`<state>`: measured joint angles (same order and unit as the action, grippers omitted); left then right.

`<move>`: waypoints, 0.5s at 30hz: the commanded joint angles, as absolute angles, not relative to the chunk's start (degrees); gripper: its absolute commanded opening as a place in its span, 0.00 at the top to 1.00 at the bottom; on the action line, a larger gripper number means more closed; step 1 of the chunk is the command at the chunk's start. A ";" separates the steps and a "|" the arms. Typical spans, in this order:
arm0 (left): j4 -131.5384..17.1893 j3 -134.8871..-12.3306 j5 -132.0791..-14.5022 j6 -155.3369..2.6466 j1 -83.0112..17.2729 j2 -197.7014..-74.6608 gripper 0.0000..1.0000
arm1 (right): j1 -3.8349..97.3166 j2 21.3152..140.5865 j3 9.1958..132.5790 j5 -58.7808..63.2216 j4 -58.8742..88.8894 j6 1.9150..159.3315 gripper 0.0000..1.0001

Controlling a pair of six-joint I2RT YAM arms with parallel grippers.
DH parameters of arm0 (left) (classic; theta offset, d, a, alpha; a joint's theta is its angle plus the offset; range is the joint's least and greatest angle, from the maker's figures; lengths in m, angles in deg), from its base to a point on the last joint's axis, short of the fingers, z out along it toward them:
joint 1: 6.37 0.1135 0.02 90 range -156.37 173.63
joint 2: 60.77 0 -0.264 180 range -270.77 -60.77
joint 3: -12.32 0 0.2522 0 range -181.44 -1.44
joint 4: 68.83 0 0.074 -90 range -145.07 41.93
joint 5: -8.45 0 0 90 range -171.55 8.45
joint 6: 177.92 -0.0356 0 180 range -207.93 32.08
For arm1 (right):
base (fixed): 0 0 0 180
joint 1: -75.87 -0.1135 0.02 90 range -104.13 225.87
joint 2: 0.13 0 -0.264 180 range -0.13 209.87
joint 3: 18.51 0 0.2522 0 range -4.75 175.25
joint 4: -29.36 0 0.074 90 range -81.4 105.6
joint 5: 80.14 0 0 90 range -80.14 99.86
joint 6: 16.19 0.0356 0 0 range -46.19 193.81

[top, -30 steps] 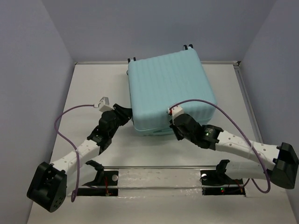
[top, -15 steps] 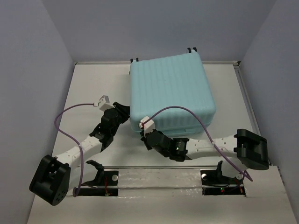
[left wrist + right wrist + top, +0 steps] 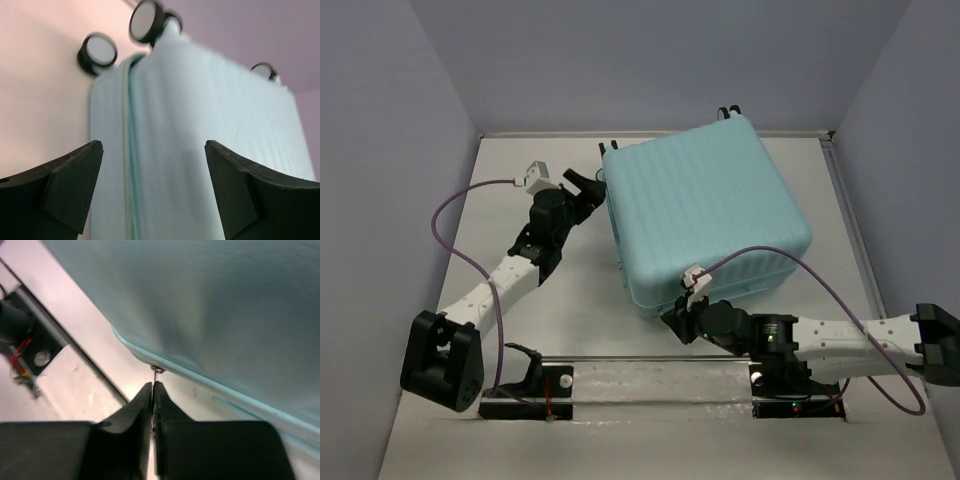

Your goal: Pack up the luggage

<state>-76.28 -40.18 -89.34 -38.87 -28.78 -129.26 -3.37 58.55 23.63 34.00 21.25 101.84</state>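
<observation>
Luggage (image 3: 700,215) askew, left jaws wide by wheel corner, right jaws pinching zipper (image 3: 156,371)

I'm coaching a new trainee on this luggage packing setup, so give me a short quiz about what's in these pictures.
1. True or false: the luggage lies closed on the table.
2. Which gripper is open: A, the left gripper; B, the right gripper; C, both?
3. Fill in: the right gripper pinches the small metal ____ at the luggage's seam.
Key: 1 true; 2 A; 3 zipper pull.
</observation>
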 commanded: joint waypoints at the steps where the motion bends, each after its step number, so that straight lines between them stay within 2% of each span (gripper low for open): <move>1: -80.29 -49.50 -84.82 -40.29 -24.14 -135.98 0.04 | -4.64 46.73 22.41 27.17 5.79 111.85 0.46; 2: -80.30 -53.08 -83.85 -40.38 -23.51 -137.84 0.03 | -4.64 45.24 22.50 27.87 3.41 113.43 0.26; 3: -79.86 -54.95 -82.97 -40.46 -23.07 -140.03 0.03 | -4.64 42.44 22.67 29.01 1.30 114.06 0.23; 9: -75.81 -72.09 -68.92 -40.20 -20.52 -157.88 0.02 | -4.64 37.14 26.01 35.96 -12.60 117.40 0.23; 15: -73.62 -83.52 -63.36 -38.36 -20.17 -170.27 0.01 | -4.12 37.58 26.98 39.65 -17.43 121.44 0.23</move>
